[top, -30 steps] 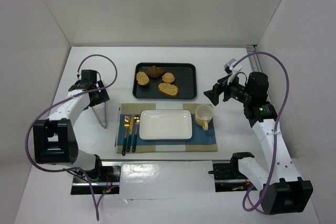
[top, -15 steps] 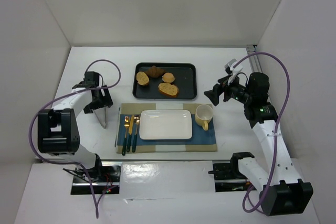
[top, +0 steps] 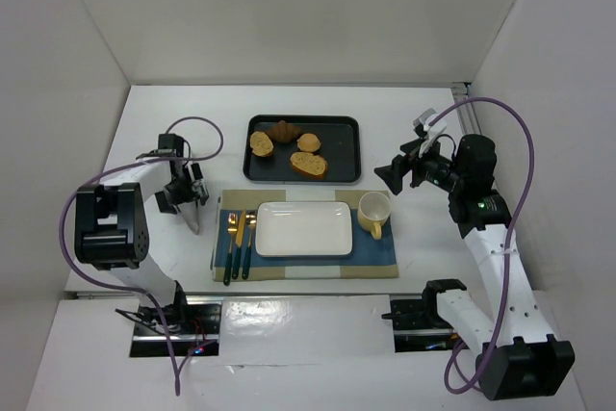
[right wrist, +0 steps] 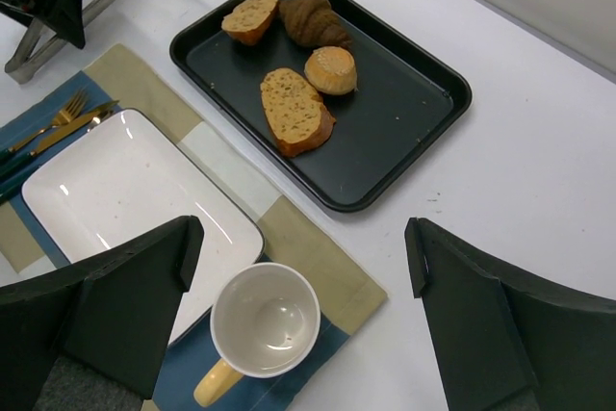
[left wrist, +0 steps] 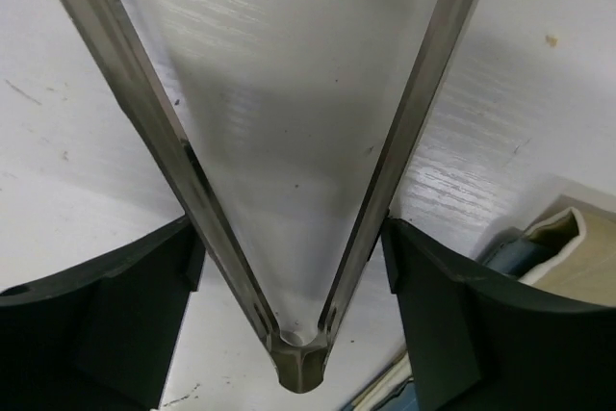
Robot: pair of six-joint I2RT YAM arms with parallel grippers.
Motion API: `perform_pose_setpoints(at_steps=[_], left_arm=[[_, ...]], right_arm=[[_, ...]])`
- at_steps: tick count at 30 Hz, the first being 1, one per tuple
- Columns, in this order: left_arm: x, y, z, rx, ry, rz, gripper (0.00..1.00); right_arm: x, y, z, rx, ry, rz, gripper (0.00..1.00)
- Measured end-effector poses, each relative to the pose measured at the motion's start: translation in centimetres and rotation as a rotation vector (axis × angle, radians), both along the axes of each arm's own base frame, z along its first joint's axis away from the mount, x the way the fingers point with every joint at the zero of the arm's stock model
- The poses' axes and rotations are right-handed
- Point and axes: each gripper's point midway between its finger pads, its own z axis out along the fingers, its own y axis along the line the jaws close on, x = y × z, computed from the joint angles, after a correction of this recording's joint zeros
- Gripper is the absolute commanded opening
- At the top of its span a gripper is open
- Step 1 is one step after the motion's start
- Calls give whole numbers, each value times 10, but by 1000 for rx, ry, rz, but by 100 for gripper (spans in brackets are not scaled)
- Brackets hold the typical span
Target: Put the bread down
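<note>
Top external gives me the whole layout. The croissant (top: 282, 130) lies at the far edge of the tray (top: 342, 141), toward its left end, well apart from both arms. Nearer me is the placemat (top: 375, 252) with the plate (top: 303, 228), the cup (top: 373, 209) at its right and the cutlery (top: 238, 238) at its left. From up there the left gripper (top: 183, 194) is just a dark lump low over the table, left of the placemat, and I can't read its jaws at all. Left wrist is the only view that helps. The tongs (left wrist: 166, 141) lie in a V with the hinge toward the camera, and the two fingers (left wrist: 96, 315) stand wide, one outside each arm of the V, right up against the metal near the hinge. Whether they're actually squeezing or just sitting alongside, I can't tell. That view shows only the tongs, bare table and a corner of the placemat. Right wrist is the one with the good look at the croissant: dark, ridged, snug between an oval slice (right wrist: 250, 16) and a round one (right wrist: 330, 69), with a third slice (right wrist: 296, 111) nearer. The right gripper (right wrist: 300, 228) hangs in the air over the cup end of the placemat, spread fully apart and holding nothing.
</note>
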Motion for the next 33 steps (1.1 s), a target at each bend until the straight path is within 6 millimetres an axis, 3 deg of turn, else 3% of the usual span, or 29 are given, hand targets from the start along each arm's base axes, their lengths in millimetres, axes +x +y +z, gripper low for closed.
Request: perform_pose_setpoints(at_steps=[3,4,7,8,11,15,19,22,26,30,33], left_arm=[[3,2,-2,-25,2,12,82],[4,4,-1,-26,2,17,70],[6,8,-1,-30,1,28,48],[6,9,-1,-31,2,28,30],[7,9,-1,-39,-1,30,0],[8,3,2,-68,-11,4,0],[13,-17,17,-123,-60,-47,0],[22,-46,47,-167,-133,-128,0],[56,-98,110,-242,-282,-267,2],[78,-148,164,-320,-393,-406,42],[88,-174,183,-359,-417,-474,55]], right_arm=[[0,0,1,1,-2,1,100],[-1,0,1,1,-3,2,100],[-1,0,2,1,-5,2,100],[-1,0,2,1,-7,3,100],[-2,0,3,2,-10,3,100],[-2,1,3,-2,-14,9,100],[-3,2,3,-2,-16,17,100],[-4,3,3,-1,-17,24,100],[-3,3,3,-1,-16,27,100],[-4,3,3,-2,-16,29,100],[-4,4,3,-2,-17,31,100]])
